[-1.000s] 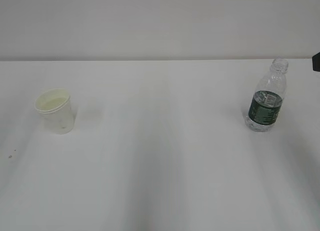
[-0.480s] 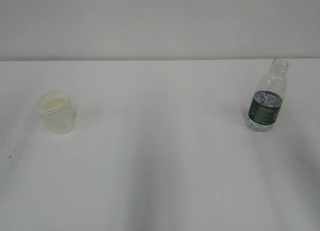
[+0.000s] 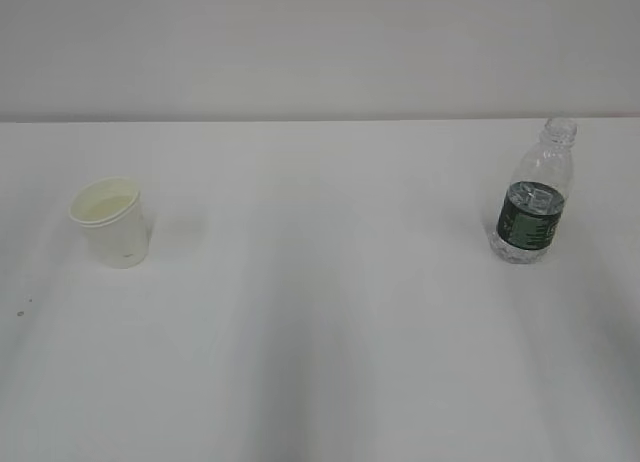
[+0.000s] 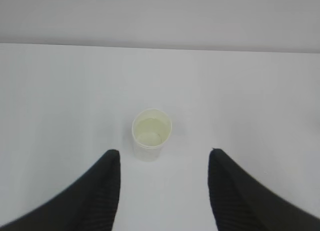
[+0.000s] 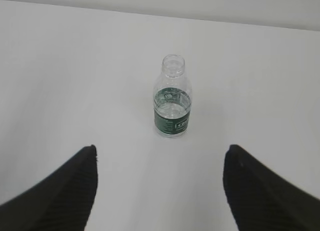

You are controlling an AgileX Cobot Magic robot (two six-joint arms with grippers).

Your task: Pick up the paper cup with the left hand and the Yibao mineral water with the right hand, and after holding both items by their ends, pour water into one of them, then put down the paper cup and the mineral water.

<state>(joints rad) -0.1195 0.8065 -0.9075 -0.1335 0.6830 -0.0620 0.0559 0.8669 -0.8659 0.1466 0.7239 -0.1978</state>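
A bare white table (image 3: 320, 312) runs back to a pale wall. The paper cup (image 4: 151, 134) stands upright ahead of the left hand (image 4: 164, 163), centred between its parted, empty jaws. The Yibao mineral water (image 5: 172, 98) stands likewise ahead of the wide-open, empty right hand (image 5: 160, 163), seemingly lined up for straight approaches.

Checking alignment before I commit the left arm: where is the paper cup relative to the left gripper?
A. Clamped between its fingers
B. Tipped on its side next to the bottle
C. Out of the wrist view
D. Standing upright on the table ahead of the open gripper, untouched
D: in the left wrist view the paper cup stands upright on the table, beyond the left gripper, whose fingers are spread and clear of it.
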